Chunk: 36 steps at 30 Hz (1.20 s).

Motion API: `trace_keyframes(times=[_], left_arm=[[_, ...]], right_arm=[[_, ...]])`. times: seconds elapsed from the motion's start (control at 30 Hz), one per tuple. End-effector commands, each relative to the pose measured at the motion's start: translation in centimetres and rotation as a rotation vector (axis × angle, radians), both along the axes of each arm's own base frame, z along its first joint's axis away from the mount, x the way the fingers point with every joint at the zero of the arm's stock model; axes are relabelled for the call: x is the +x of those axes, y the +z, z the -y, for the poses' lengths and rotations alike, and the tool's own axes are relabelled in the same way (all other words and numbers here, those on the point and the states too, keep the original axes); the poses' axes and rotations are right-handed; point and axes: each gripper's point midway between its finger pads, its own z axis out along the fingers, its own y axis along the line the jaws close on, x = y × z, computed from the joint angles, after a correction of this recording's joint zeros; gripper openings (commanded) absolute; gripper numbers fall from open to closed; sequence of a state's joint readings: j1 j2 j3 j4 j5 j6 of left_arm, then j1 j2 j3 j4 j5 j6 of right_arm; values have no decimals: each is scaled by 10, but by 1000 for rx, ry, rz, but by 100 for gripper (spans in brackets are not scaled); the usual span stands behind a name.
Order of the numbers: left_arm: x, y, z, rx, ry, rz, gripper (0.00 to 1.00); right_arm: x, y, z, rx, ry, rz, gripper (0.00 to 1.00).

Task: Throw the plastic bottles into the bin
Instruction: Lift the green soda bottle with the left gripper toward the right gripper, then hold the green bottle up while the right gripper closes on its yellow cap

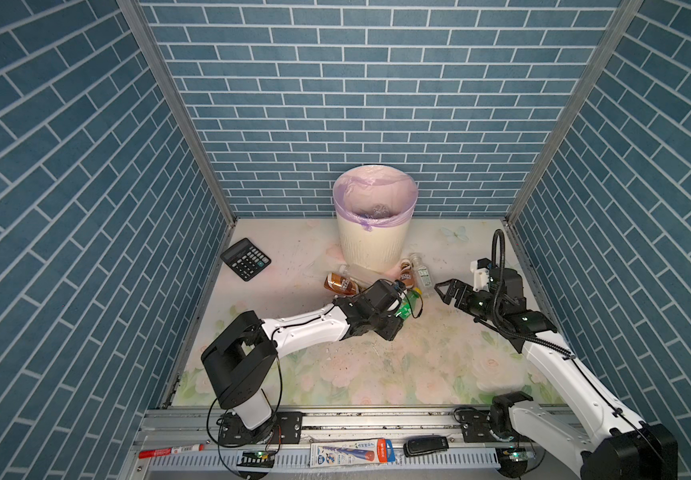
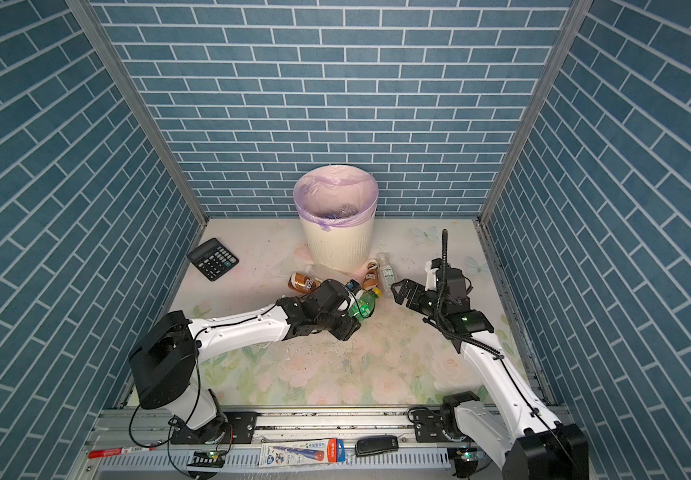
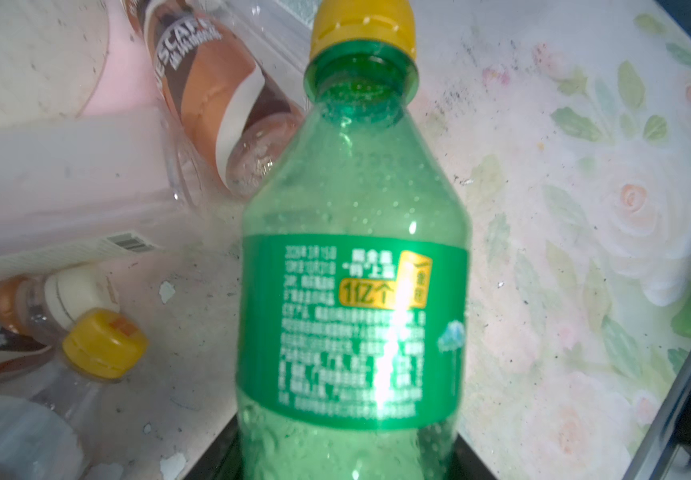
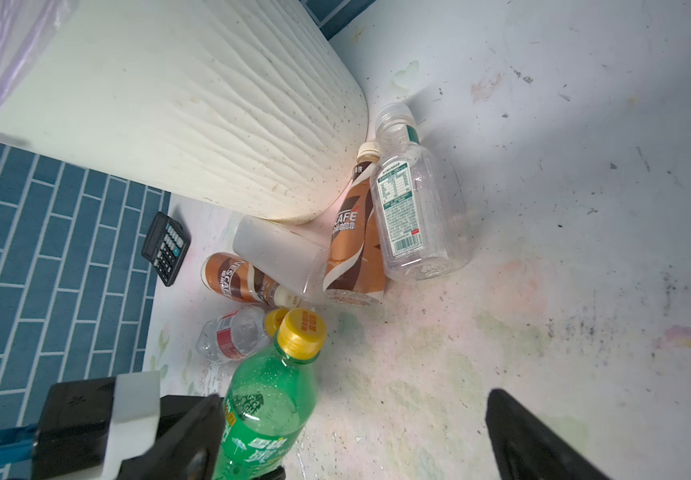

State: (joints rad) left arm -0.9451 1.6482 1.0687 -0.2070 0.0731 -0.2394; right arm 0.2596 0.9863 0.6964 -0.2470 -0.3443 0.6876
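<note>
My left gripper (image 1: 402,309) is shut on a green bottle (image 1: 409,304) with a yellow cap, gripping its lower body (image 3: 352,291). The cap points toward the cream bin (image 1: 371,245), which has a lilac liner. Other plastic bottles lie in front of the bin. Two are brown-labelled (image 4: 352,232) (image 4: 236,280), one is clear with a white label (image 4: 414,208), one is frosted (image 4: 277,253), and one has a red label (image 4: 231,334). My right gripper (image 1: 445,293) hangs open just right of the cluster with nothing between its fingers.
A black calculator (image 1: 245,258) lies at the back left near the wall. On the front rail sit a red marker (image 1: 171,451), a packaged pen (image 1: 352,453) and a small black device (image 1: 425,445). Blue tiled walls enclose the floral table (image 1: 335,365) on three sides.
</note>
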Motion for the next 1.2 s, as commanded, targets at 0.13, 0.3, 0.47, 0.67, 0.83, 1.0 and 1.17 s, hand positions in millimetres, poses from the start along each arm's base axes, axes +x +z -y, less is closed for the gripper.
trace_keyframes(times=[0.13, 0.3, 0.47, 0.67, 0.83, 1.0, 1.17], left_arm=[[20, 56, 32, -158, 0, 100, 59], [26, 77, 49, -231, -9, 120, 58], [26, 86, 63, -258, -28, 126, 58], [24, 90, 73, -266, -47, 127, 58], [25, 89, 78, -275, -49, 122, 58], [26, 88, 82, -275, -52, 120, 58], [27, 88, 84, -272, -55, 121, 60]], right_arm=[[22, 46, -22, 220, 4, 57, 95], [30, 61, -28, 277, 11, 85, 91], [42, 73, -31, 317, 5, 120, 85], [52, 74, -36, 365, 5, 124, 69], [56, 70, -38, 374, 8, 117, 52], [59, 70, -39, 375, 12, 116, 37], [61, 65, -39, 369, 8, 108, 26]])
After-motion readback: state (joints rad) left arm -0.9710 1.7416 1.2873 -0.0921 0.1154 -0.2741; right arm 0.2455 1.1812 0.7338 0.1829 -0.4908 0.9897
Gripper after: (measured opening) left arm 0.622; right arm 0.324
